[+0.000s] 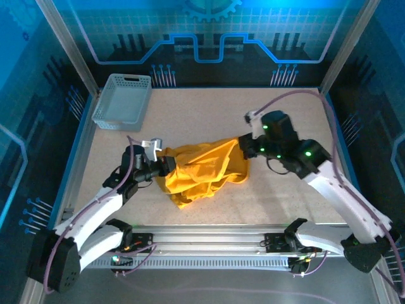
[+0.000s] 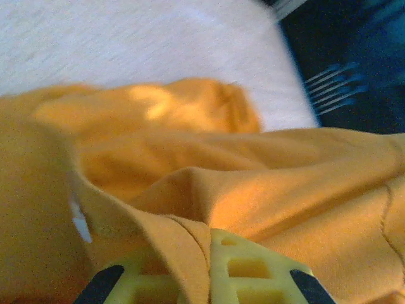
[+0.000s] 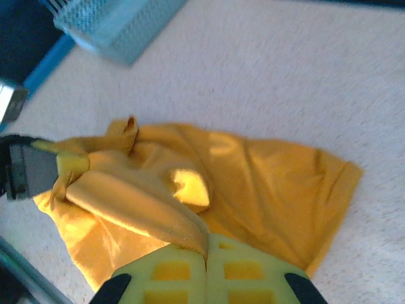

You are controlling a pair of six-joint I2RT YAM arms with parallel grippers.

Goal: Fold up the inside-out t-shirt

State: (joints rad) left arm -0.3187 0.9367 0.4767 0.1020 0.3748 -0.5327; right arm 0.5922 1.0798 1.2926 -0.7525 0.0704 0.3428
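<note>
Left pincer (image 2: 201, 269) pinches t-shirt (image 1: 202, 171) edge | right pincer (image 3: 207, 256) pinches fold | left-wrist view: white label (image 2: 79, 221)

Setting: robot laboratory cell, an enclosed test bench. Evidence: aluminium profile posts (image 1: 69, 47) framing the bench; blue wall panels (image 1: 253, 25) printed with circuit traces and a gear; speckled beige tabletop (image 1: 209, 114); slotted metal rail (image 1: 209, 235) along the near edge carrying 2 cabled robot arms, left arm (image 1: 95, 212) and right arm (image 1: 335, 190); grey lattice basket (image 1: 122, 100) at the far-left corner.
</note>
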